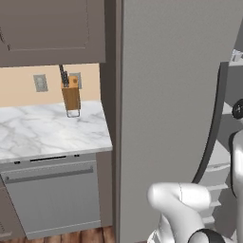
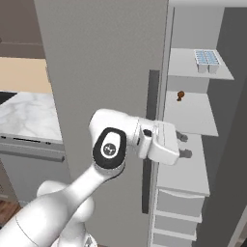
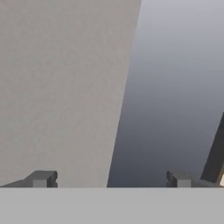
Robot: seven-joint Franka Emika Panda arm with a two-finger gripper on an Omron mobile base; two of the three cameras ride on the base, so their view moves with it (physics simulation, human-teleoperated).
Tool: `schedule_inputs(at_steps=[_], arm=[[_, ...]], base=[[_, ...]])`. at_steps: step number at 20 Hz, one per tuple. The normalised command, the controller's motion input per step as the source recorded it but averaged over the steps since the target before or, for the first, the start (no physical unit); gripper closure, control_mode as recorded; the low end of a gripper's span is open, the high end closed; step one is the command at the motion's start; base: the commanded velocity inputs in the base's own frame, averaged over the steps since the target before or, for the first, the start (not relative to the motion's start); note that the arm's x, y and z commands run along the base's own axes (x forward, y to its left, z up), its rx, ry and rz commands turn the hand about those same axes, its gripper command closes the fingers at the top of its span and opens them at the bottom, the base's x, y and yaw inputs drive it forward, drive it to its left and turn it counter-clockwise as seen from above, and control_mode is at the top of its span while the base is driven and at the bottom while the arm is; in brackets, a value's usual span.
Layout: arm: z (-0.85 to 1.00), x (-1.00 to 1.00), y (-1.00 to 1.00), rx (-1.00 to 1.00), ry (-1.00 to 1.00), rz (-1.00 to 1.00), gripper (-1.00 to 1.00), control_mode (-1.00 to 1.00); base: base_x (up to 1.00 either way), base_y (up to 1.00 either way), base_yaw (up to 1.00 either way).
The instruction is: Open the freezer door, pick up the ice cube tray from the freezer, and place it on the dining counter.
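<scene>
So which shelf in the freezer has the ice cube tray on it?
The top shelf. The ice cube tray sits at its right end; the shelf below holds a small brown thing.

In the right base view the ice cube tray (image 2: pixel 208 59) sits on the top shelf (image 2: pixel 185 67), upper right of the frame. The closed door (image 2: pixel 103 72) beside the open freezer stands at centre left, the gripper (image 2: pixel 182 146) just right of its edge.

In the left base view a knife block (image 1: pixel 71 97) stands on the worktop (image 1: pixel 47 130), upper left.

Even flat rendered light, sharp, no glare
</scene>
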Motion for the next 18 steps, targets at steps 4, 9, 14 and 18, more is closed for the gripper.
schedule_inputs(at_steps=[4,9,14,18], arm=[[0.09,-0.37,0.82,0.01,0.04,0.14,-1.00,-1.00],[0.23,-0.27,0.72,0.07,0.06,0.17,-1.00,-1.00],[0.24,-0.20,0.65,0.12,0.09,0.20,-1.00,-1.00],[0.20,-0.17,0.71,0.12,0.10,0.22,-1.00,-1.00]], base=[[0.00,0.00,0.00],[0.00,0.00,0.00],[0.00,0.00,0.00],[0.00,0.00,0.00]])
